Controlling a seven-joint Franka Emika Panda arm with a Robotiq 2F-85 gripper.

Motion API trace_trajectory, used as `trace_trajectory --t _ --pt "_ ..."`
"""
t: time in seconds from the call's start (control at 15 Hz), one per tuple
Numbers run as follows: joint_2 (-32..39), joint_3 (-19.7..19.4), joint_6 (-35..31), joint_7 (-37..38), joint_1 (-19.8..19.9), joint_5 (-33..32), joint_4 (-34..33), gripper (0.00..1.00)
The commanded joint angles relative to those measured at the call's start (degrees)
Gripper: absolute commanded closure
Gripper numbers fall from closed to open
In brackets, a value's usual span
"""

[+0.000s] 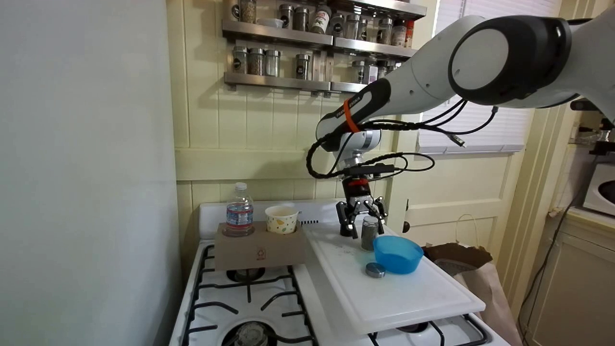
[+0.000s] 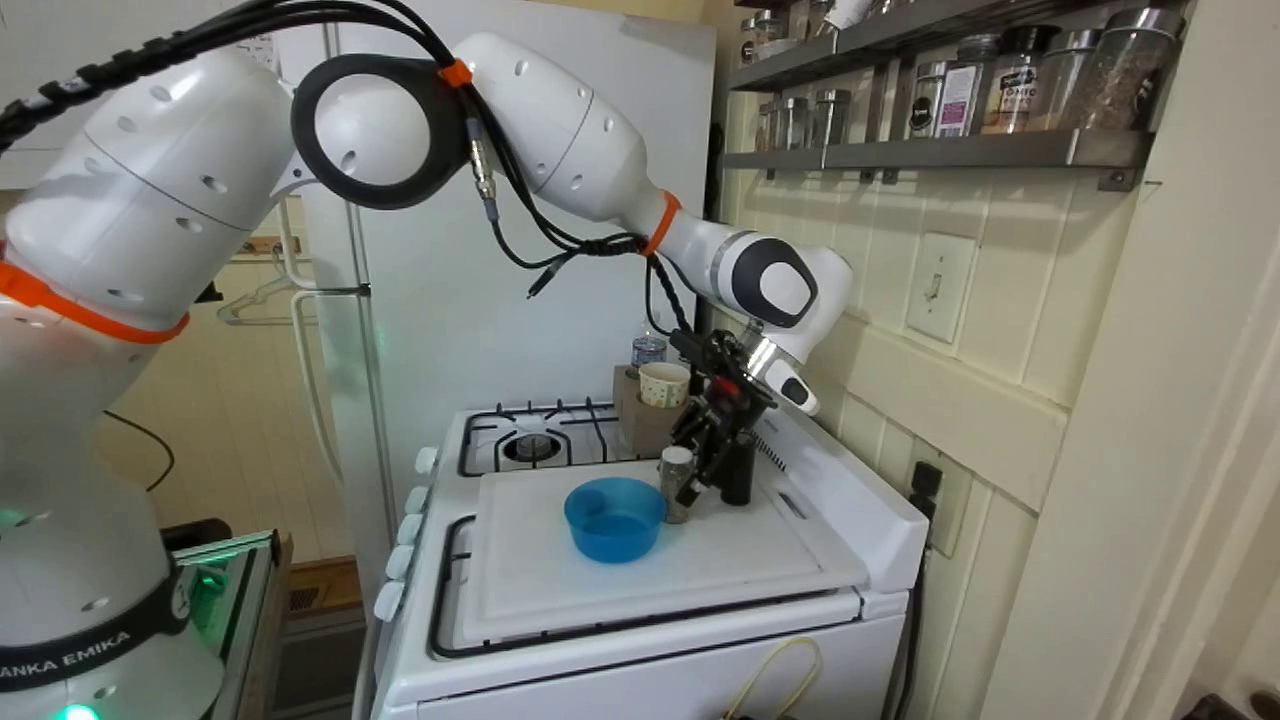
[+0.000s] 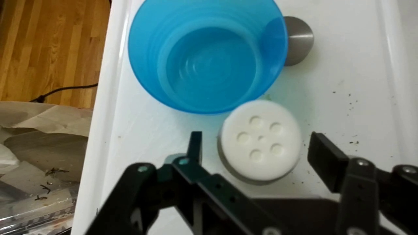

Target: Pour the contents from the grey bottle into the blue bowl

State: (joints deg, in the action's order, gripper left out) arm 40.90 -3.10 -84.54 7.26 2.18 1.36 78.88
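The grey bottle (image 1: pixel 368 239) stands upright on the white board, and its white lid shows in an exterior view (image 2: pixel 677 456). The wrist view shows the bottle (image 3: pixel 261 140) from above as a round white top with several dimples. The blue bowl (image 1: pixel 398 259) stands right beside it and also shows in an exterior view (image 2: pixel 614 540). In the wrist view the bowl (image 3: pixel 147 62) looks empty. My gripper (image 1: pixel 368 231) points down and is open. In the wrist view its fingertips (image 3: pixel 254 145) stand on either side of the bottle's top, with gaps on both sides.
A small black bottle (image 2: pixel 738 472) stands just behind the gripper. A round metal lid (image 1: pixel 375 269) lies beside the bowl on the white board (image 1: pixel 413 302). A cardboard box (image 1: pixel 259 250) holds a clear bottle (image 1: pixel 239 211) and a patterned paper cup (image 1: pixel 282 221). Dark specks lie on the board.
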Motion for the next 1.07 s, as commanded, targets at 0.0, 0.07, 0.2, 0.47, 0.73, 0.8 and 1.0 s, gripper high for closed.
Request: trace_trajectory --t 0.0,0.07,0.2,0.47,0.73,0.8,1.0 --pt "0.1 -0.2 0.2 0.2 -0.3 -0.7 0.6 0.35" --pt "0.2 -0.2 -0.1 0.1 -0.3 -0.7 0.6 0.53" --pt "0.1 -0.2 -0.5 -0.1 -0.3 -0.8 0.7 0.7" --pt "-3.7 0.0 -2.0 -0.2 -0.6 -0.7 3.7 0.77" --pt "-10.3 0.3 -5.2 0.5 -1.1 -0.2 9.4 0.77" --pt "-13.5 0.1 -8.4 1.2 -1.7 -0.8 13.2 0.77" --pt "-20.7 0.0 -16.7 2.6 -2.7 -1.8 20.5 0.77"
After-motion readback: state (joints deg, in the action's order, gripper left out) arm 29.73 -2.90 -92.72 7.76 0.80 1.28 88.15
